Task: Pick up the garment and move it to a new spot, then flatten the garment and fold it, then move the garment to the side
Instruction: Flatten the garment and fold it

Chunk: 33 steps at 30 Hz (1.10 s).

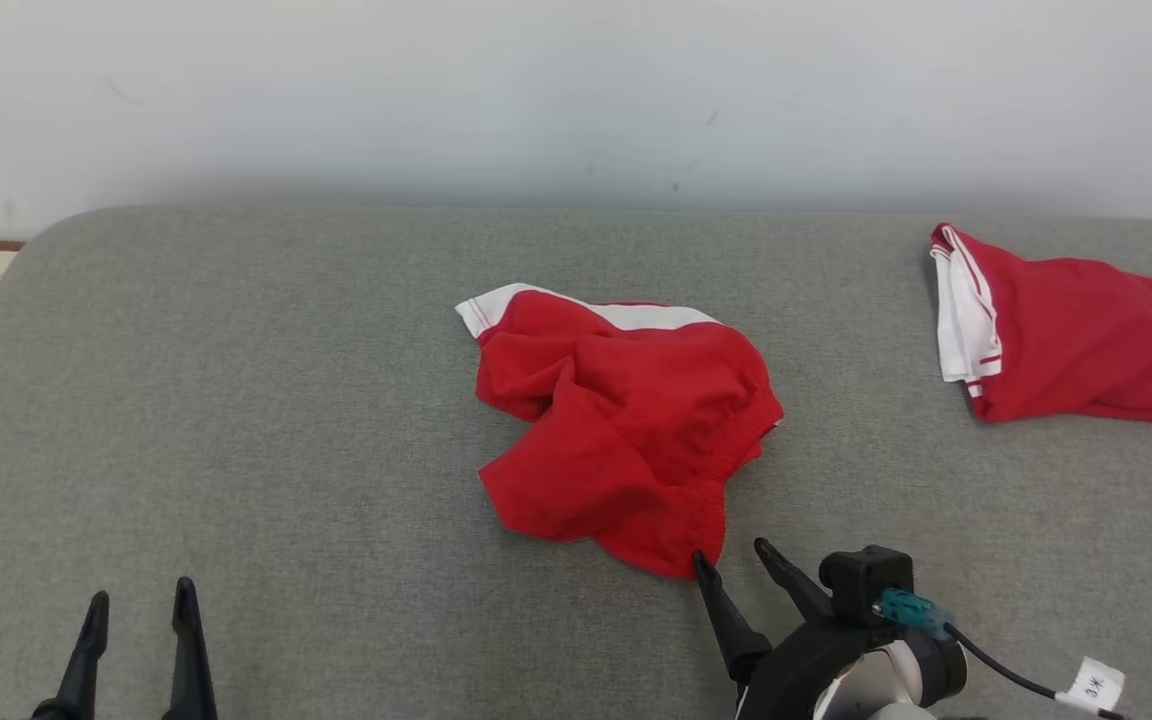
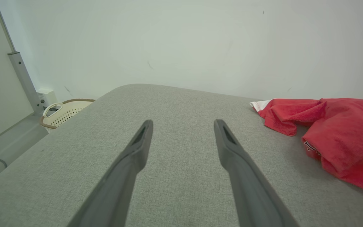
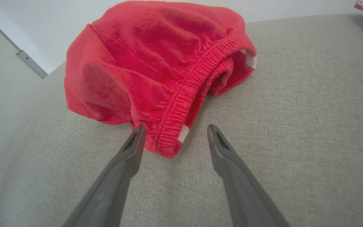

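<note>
You have a grey, fabric-covered worktop with rounded far corners, on which a crumpled red cloth garment with a white band lies near the middle and a flatter red-and-white garment lies well apart toward the right edge.

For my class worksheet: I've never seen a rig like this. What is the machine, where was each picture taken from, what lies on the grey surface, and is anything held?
It is a two-armed robot; each arm ends in a two-fingered tool. One picture looks down from its head: left tool lower left, right tool lower right. The others look along each tool's fingers from the wrists. On the grey surface lie a crumpled red garment and, farther right, a second red garment. Both tools are open, holding nothing; the right tool's tips sit at the crumpled garment's near edge.
</note>
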### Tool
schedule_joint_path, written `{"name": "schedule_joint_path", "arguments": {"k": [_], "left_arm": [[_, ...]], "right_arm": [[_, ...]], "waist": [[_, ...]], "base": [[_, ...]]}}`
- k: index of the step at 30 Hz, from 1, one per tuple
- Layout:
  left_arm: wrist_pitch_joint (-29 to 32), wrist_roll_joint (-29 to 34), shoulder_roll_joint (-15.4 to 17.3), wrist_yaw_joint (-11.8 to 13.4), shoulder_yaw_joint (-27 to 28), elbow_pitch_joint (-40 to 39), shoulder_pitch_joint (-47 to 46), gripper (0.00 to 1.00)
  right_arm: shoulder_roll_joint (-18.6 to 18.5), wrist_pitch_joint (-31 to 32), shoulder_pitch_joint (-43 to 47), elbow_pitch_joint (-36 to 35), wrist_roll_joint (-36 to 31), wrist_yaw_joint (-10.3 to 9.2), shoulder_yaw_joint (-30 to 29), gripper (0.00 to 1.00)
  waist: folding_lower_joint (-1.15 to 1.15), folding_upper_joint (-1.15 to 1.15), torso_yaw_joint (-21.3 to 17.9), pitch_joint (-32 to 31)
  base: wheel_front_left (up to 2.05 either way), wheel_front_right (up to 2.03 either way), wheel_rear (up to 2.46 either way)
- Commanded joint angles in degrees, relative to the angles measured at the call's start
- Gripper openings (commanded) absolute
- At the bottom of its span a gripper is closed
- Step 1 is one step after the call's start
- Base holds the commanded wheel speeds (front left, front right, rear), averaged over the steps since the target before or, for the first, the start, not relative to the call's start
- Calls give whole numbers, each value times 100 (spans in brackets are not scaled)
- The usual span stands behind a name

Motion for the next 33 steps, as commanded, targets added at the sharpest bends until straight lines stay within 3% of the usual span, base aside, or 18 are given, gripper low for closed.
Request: {"name": "schedule_joint_path", "arguments": {"k": [1, 7, 8, 9, 10, 15, 20, 28, 33], "left_arm": [[-27, 88, -27, -40, 9, 33, -24, 100], [-27, 181, -190, -216, -19, 135, -73, 100], [-27, 198, -215, -234, -21, 155, -73, 100], [-27, 213, -234, -259, -18, 171, -70, 100], [-27, 231, -266, -287, 4, 206, -63, 100], [-27, 287, -321, -373, 71, 270, -2, 100], [-27, 337, -402, -398, 123, 318, 95, 100], [-27, 409, -485, -474, 208, 328, 215, 100], [-27, 453, -538, -507, 264, 292, 262, 100]], "right_arm": [[-31, -12, -86, 113, 18, -6, 35, 100], [-30, -189, -479, 841, 162, -6, 278, 100], [-40, -223, -551, 985, 156, -6, 322, 76], [-45, -283, -633, 1106, 149, -6, 363, 30], [-42, -406, -784, 1316, 151, -6, 449, 0], [-34, -683, -972, 1575, 336, -6, 614, 0], [-180, -744, -809, 1279, 746, -6, 770, 0], [-736, -85, -196, -234, 1454, -6, 866, 0], [-1051, 524, 418, -1382, 1556, -6, 733, 0]], "waist": [[0, 0, 78, -5], [0, 0, 281, -21], [0, 0, 311, -25], [0, 0, 338, -29], [0, 0, 376, -39], [0, 0, 402, -94], [0, 0, 312, -192], [0, 0, 65, -318], [0, 0, -30, -310]], "base": [[0, 0, 0], [0, 0, 0], [0, 0, 0], [0, 0, 0], [0, 0, 0], [0, 0, 0], [0, 0, 0], [0, 0, 0], [0, 0, 0]]}}
